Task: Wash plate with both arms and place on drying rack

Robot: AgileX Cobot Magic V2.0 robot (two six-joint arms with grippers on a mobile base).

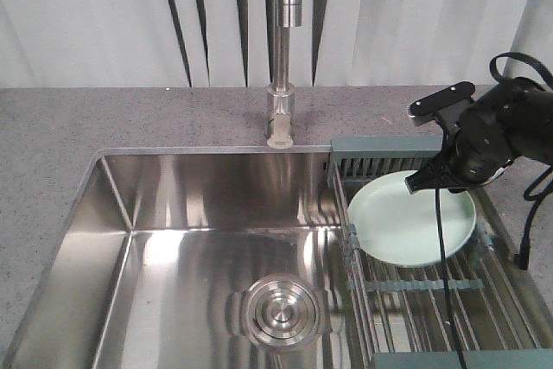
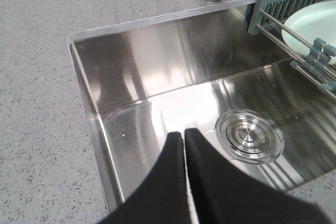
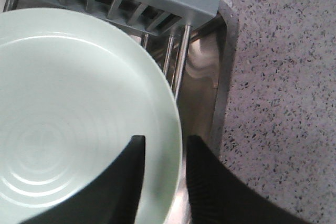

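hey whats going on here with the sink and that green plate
The right gripper straddles the rim of the pale green plate, which lies on the drying rack over the right side of the steel sink. Its fingers look slightly apart, so whether it grips is unclear. The left gripper is shut and empty, short of the sink's front edge.

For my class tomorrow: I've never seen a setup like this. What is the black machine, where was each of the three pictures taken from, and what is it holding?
It is a two-armed robot at a kitchen sink. The front picture looks down on the sink, the tap and the drying rack. The other two come from cameras on the wrists. The right gripper has its jaws straddling the rim of the pale green plate, which lies on the rack; whether they are squeezing it is unclear. The left gripper points toward the sink basin from outside the front picture, jaws together, holding nothing.
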